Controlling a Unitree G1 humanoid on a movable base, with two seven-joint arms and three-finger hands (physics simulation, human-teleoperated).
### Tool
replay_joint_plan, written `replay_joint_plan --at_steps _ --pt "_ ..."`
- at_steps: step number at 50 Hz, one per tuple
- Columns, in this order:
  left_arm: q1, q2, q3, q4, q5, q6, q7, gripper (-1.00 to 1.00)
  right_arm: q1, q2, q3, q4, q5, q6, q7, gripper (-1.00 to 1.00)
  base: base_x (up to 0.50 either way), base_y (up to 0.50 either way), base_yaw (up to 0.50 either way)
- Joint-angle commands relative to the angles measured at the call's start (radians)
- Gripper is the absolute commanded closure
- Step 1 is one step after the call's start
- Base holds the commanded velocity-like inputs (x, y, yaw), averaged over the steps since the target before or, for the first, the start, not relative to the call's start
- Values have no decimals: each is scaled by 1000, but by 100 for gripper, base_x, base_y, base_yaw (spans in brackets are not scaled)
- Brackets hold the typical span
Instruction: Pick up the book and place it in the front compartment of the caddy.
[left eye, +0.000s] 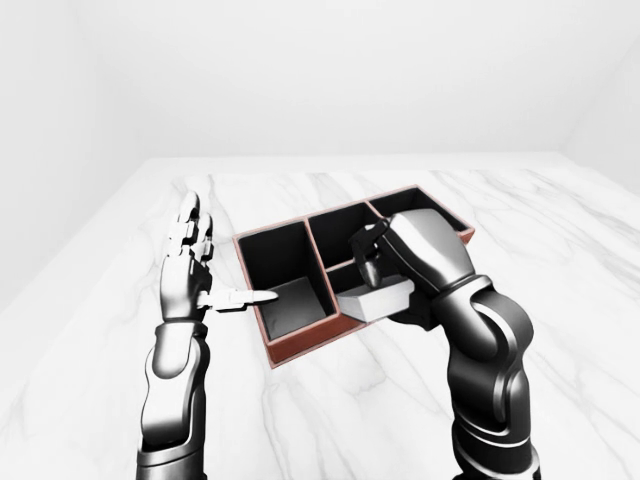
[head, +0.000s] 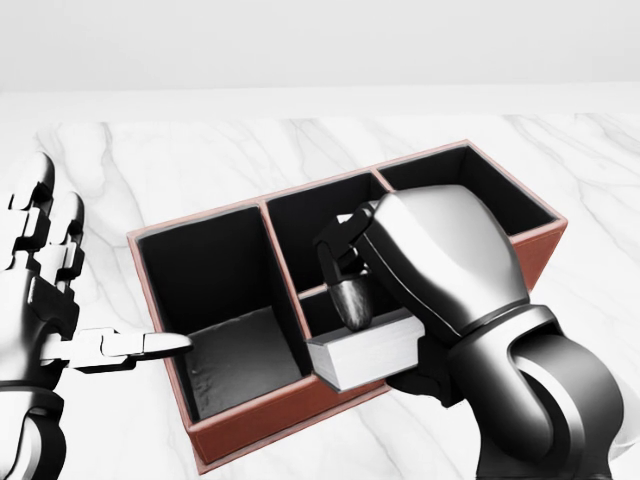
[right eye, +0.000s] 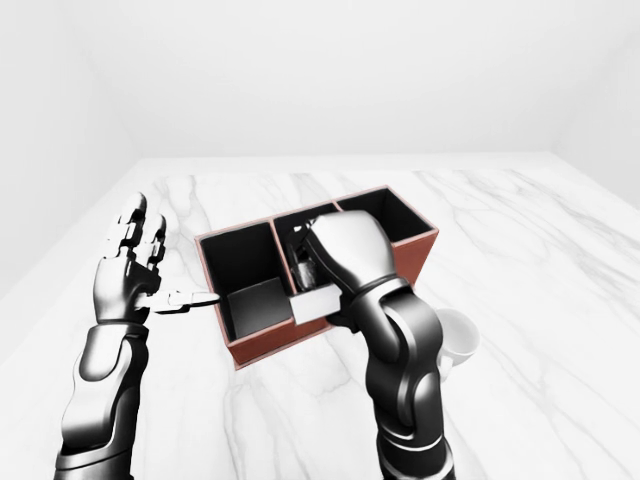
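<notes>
The red-brown caddy (head: 260, 420) with black compartments lies across the middle of the head view. My right hand (head: 372, 335) is shut on the grey book (head: 350, 362), thumb on top and the other fingers underneath. The book lies flat, hanging over the caddy's lower wall at the small middle compartment (head: 320, 310). At the left edge my left hand (head: 90, 300) stands open with its fingers upright. Its thumb points at the rim of the caddy's left compartment (head: 240, 350) and holds nothing.
The caddy rests on a white marble table (head: 150, 160). A white mug (right eye: 455, 335) stands to the right of my right forearm in the right-eye view. Pale walls close the room behind the table.
</notes>
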Motion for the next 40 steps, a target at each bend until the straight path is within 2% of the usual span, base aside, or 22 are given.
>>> replay_joint_plan --at_steps 1,9,26,40 --pt "-1 1 2 4 -2 0 0 -95 -98 6 -8 64 -21 0 0 100 0 0 0" --pt "1 1 1 -3 -3 0 1 -95 -132 -2 -19 116 -15 0 0 100 0 0 0" --pt "-7 5 6 4 -5 0 1 -95 -290 -47 -59 303 27 0 0 100 0 0 0" --pt "-6 6 8 -7 -2 0 -1 -95 -343 -56 -58 406 31 0 0 100 0 0 0"
